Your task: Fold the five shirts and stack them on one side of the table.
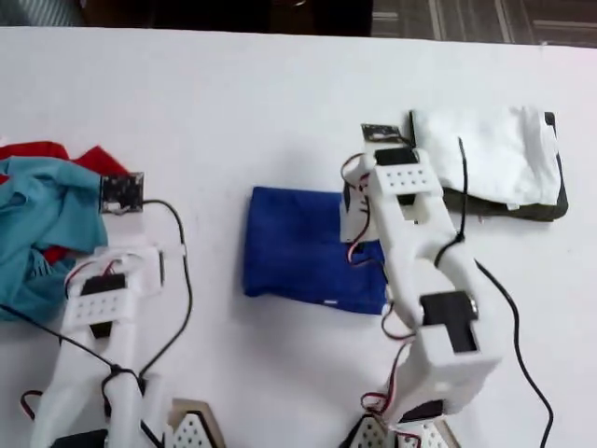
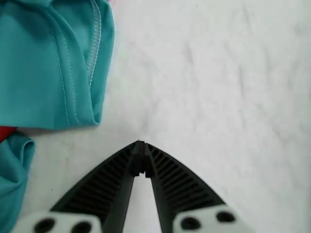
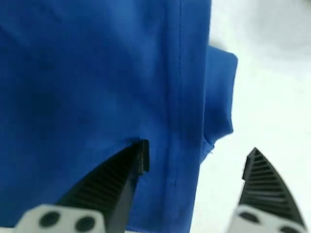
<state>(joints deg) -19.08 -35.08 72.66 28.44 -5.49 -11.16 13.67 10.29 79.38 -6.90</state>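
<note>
A folded blue shirt (image 1: 298,252) lies mid-table. My right gripper (image 3: 197,158) stands open over its right edge, one finger on the blue cloth (image 3: 87,73), the other over bare table. A crumpled teal shirt (image 1: 42,224) lies at the left edge on top of a red shirt (image 1: 37,149). My left gripper (image 2: 140,148) is shut and empty on the bare table, just beside the teal shirt's hem (image 2: 48,63); a sliver of the red shirt (image 2: 5,132) shows there. At the back right a folded white shirt (image 1: 485,154) rests on a dark folded shirt (image 1: 522,207).
The white table (image 1: 233,103) has free room across the back and between the teal and blue shirts. The left arm (image 1: 103,299) and right arm (image 1: 429,271) rise from bases at the front edge, with cables trailing beside them.
</note>
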